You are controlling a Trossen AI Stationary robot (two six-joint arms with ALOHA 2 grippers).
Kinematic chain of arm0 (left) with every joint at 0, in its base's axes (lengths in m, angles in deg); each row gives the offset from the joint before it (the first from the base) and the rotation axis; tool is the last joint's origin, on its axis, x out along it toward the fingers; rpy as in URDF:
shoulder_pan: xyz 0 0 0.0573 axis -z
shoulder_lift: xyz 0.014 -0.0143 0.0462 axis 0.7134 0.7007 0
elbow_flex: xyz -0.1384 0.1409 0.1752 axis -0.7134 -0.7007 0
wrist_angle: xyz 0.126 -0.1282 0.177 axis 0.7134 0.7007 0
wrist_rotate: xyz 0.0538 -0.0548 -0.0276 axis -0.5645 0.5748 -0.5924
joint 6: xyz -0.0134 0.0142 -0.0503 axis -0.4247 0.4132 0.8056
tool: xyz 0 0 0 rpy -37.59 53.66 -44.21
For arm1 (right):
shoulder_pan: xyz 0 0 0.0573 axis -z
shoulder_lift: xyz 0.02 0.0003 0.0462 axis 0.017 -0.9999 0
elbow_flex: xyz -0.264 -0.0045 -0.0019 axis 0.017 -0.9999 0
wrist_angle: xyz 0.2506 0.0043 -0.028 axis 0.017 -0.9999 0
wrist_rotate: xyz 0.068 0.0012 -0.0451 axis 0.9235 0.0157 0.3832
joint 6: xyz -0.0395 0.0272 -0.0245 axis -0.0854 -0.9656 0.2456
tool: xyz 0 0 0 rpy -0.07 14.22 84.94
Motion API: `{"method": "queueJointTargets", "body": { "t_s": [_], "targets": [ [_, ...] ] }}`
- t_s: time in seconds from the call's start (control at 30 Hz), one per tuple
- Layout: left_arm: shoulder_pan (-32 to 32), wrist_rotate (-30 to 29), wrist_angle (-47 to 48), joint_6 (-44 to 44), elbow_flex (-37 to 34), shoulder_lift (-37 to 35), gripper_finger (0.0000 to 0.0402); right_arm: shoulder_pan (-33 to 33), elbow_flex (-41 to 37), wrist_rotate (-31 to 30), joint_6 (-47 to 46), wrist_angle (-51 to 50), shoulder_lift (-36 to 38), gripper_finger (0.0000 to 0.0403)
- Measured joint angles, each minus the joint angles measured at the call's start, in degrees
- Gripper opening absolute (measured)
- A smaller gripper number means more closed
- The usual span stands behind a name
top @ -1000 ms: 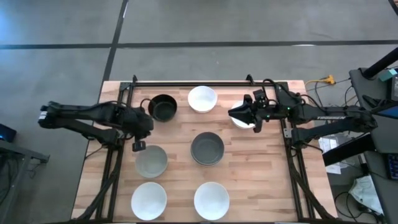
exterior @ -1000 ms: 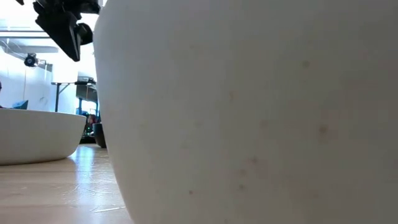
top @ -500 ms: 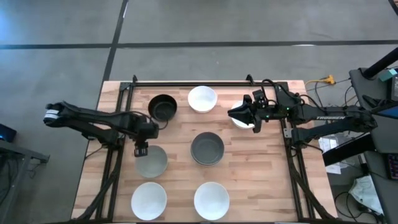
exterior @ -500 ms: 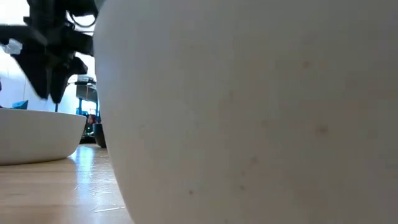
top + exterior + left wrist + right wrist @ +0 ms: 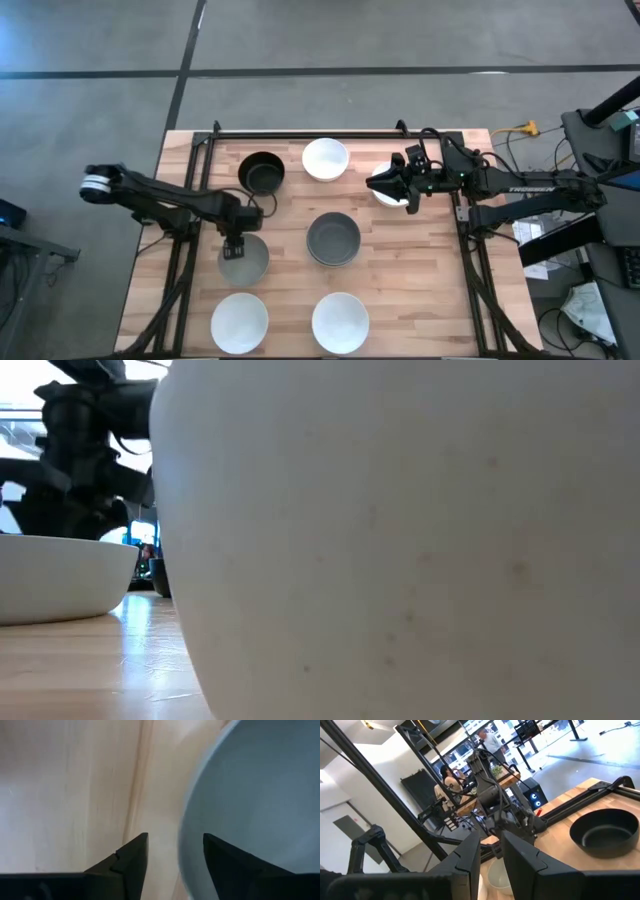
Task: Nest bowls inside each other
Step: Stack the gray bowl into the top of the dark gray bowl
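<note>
My left gripper (image 5: pixel 233 246) (image 5: pixel 175 852) points down, open, at the far left rim of a pale grey-green bowl (image 5: pixel 246 264) (image 5: pixel 260 795). One finger (image 5: pixel 127 865) stands outside the rim over the wood and the other (image 5: pixel 235 870) inside; I cannot tell whether they touch. My right gripper (image 5: pixel 373 182) (image 5: pixel 491 845) hangs level over a white bowl (image 5: pixel 391 199) at the far right, its fingers a narrow gap apart with nothing between the tips. A black bowl (image 5: pixel 261 172), a white bowl (image 5: pixel 325 159) and a dark grey bowl (image 5: pixel 333 238) stand on the table.
Two white bowls (image 5: pixel 239 322) (image 5: pixel 340 322) stand near the front edge, and the right one fills most of the low view (image 5: pixel 400 540). Black arm frames run along the table's left, right and far edges (image 5: pixel 300 133). People show in the room beyond (image 5: pixel 452 785).
My left gripper has gone down and toward the table's near right, from higher up, just off the grey-green bowl's far left side, to its far left rim. The bowls have stayed where they were.
</note>
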Motion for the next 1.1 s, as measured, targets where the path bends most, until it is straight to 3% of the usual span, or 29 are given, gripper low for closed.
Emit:
{"method": "queueJointTargets", "body": {
  "t_s": [0.1,0.27,0.33,0.6,0.73,1.1],
  "targets": [
    [0.02,0.02,-0.12,0.69,0.06,1.25,0.0128,0.00,0.00,0.00,-0.21,-0.02,0.00,0.0075],
    [0.00,0.18,-0.09,1.66,1.09,1.90,0.0028,-0.02,0.00,0.00,-0.95,-0.07,0.00,0.0075],
    [0.00,0.29,-0.01,1.90,1.33,1.42,0.0009,0.00,0.00,0.00,-1.05,-0.07,0.00,0.0075],
    [0.02,0.16,0.67,1.65,6.53,-1.96,0.0002,0.00,0.02,0.02,-2.12,-0.09,0.00,0.0075],
    [0.02,-2.72,0.71,1.62,9.53,-3.39,0.0001,-0.02,0.00,0.04,-2.14,-0.25,0.00,0.0075],
    [-0.26,-3.42,0.87,1.81,17.79,-3.35,0.0000,-0.01,0.00,1.72,-0.90,-1.36,0.49,0.0075]
  ]
}}
